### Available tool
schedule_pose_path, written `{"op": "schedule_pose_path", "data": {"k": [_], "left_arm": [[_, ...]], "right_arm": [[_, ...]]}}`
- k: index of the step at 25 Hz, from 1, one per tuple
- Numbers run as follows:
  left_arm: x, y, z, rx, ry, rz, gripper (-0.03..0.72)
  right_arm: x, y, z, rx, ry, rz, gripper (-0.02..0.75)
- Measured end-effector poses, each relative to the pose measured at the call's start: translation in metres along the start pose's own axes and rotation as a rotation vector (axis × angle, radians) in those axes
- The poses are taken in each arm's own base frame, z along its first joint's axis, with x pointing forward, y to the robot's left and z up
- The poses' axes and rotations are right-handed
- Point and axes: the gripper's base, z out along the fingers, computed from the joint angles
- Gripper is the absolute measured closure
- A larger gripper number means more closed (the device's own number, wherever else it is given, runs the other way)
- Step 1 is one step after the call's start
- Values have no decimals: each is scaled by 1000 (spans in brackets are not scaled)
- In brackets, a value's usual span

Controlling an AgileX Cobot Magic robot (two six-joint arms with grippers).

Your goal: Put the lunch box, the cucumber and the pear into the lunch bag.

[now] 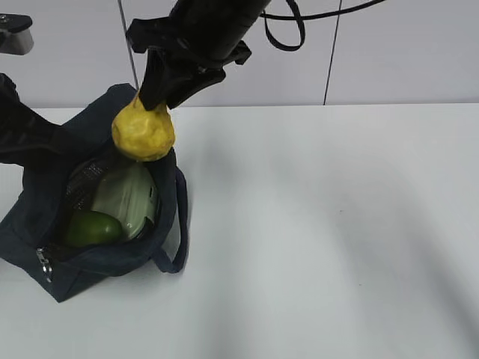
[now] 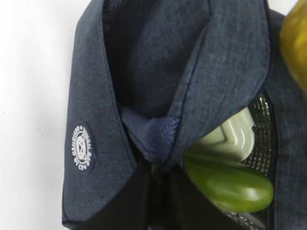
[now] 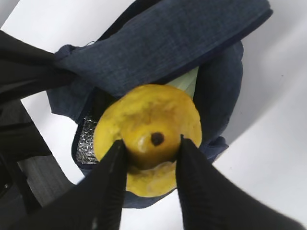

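Upper left of the exterior view, my right gripper clamps the pear over the open lunch bag. Lunch box and cucumber sit inside. My left gripper pinches the bag's flap.

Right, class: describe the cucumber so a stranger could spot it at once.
Find the open navy bag at the table's left. Inside, against the silver lining, the cucumber lies by the pale green lunch box. It is the only dark, glossy green rounded thing; the pear above is yellow.

Right gripper hangs pointing down, fingers clamped; left gripper seems pinched shut, mostly hidden.
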Motion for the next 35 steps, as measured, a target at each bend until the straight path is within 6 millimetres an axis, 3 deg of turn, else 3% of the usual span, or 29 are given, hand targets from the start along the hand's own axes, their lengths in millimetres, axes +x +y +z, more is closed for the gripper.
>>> {"op": "schedule_pose_path", "data": {"k": [10,19,21,27,35], "left_arm": [[0,-1,0,15,-5,-14,687],[0,-2,0,19,-5,-18,687],[-1,-2,0,19,-5,-18,687],[-1,-2,0,25,-9,-23,687],[-1,-2,0,25,-9,-23,687]], "right_arm": [[8,-21,52,-43,81,37,481],[9,-30,82,-123,46,68,475],[9,-31,85,-123,48,61,446],[9,-30,85,-136,37,34,253],[15,-36,84,-64,112,-6,209]]}}
